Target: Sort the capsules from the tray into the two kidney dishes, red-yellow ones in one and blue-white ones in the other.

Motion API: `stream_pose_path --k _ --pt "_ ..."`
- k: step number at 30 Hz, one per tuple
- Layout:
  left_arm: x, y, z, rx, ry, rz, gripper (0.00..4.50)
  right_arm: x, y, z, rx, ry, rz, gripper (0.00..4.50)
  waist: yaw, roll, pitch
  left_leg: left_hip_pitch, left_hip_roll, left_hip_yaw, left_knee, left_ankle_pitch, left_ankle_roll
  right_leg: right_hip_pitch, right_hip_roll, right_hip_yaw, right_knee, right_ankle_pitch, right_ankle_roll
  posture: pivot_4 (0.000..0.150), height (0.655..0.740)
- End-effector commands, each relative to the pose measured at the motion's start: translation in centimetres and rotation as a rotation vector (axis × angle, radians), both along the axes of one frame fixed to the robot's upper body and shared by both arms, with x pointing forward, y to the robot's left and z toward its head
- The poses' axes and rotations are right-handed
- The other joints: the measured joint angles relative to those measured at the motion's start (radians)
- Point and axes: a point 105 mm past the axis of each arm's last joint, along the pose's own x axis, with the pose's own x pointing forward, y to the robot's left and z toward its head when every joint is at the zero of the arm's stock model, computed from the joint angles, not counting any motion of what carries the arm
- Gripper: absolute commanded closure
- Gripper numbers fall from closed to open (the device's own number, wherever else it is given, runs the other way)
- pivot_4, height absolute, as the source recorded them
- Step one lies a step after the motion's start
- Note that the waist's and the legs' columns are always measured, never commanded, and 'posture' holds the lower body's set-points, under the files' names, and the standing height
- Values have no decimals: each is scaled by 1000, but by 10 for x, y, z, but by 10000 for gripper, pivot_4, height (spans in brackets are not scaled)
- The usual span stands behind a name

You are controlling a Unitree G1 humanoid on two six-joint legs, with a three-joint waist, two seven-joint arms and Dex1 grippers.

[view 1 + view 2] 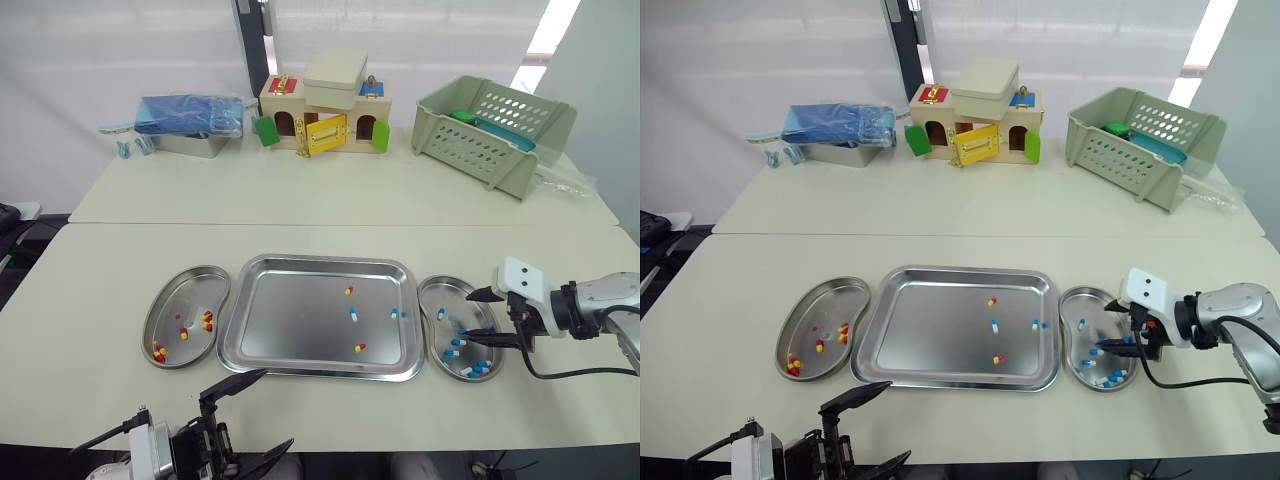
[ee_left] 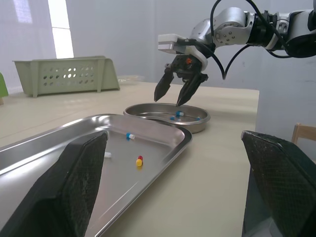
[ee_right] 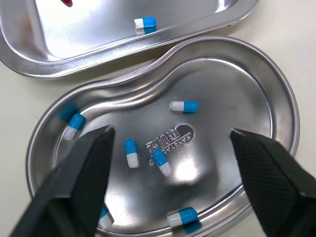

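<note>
Steel dish [image 3: 237, 84], stamped mark [image 3: 170, 138], right wrist view

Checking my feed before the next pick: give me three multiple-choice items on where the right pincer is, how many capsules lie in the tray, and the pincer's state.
1. The right pincer hangs over: A the left kidney dish; B the right kidney dish; C the green basket.
2. Capsules in the tray: A one; B four; C nine.
3. The right pincer is: A open; B shut on a capsule; C shut on the tray's rim.
Key: 1 B, its fingers frame the dish of blue-white capsules. 2 B, two red-yellow and two blue-white lie there. 3 A, a wide gap shows between its fingers.
</note>
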Motion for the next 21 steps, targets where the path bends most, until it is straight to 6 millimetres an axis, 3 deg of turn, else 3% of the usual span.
stream_pose_path --k 1,7,10,16,21 --pt "-1 1 5 7 -26 24 0 -2 -4 13 39 -28 3 587 1 0 0 0 0 0 0 0 0 0 0 0 0 0 0 1500 7400" --pt "9 22 13 41 -3 125 0 -15 -23 27 99 -31 -6 587 3 0 0 0 0 0 0 0 0 0 0 0 0 0 0 1500 7400" --pt "19 45 20 67 71 228 0 -25 -34 32 119 -22 -14 587 3 -1 0 1 0 0 0 0 0 1 0 -1 0 0 0 1500 7400" --pt "45 110 55 170 163 428 0 -43 -61 36 153 -35 -47 587 4 -2 1 1 0 -1 0 0 0 2 0 -2 0 0 0 1500 7400" --pt "54 190 82 381 345 593 0 -54 -87 40 181 -102 -103 587 0 -1 0 1 0 -1 -1 0 0 1 1 -1 0 0 0 1500 7400"
